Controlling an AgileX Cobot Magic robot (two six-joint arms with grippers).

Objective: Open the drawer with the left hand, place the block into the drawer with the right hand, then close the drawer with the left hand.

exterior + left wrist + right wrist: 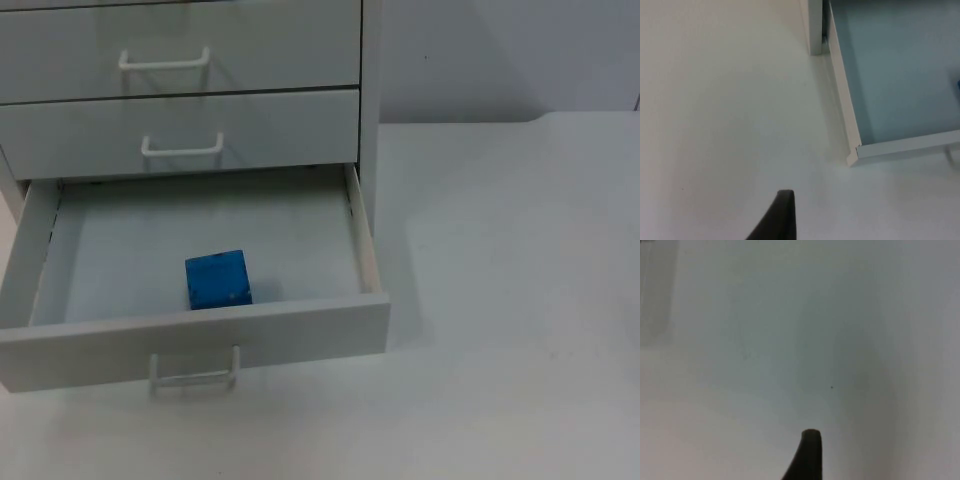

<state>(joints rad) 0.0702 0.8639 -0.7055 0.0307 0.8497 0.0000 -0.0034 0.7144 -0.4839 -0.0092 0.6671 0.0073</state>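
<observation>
Drawer (200, 335) panels look smooth, matt white laminate; handle (195, 378) glossy white plastic or coated metal. Block (218, 279) blue, slightly speckled, matt. Table (500, 300) smooth matt white.

three drawers (190, 340), one open, one blue block (218, 279)

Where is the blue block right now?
In the top view the blue block lies inside the open bottom drawer, near its front wall, just above the handle.

top: downward onto drawer (200, 240) | left wrist: drawer corner shared | right wrist: table (790, 340)
</observation>
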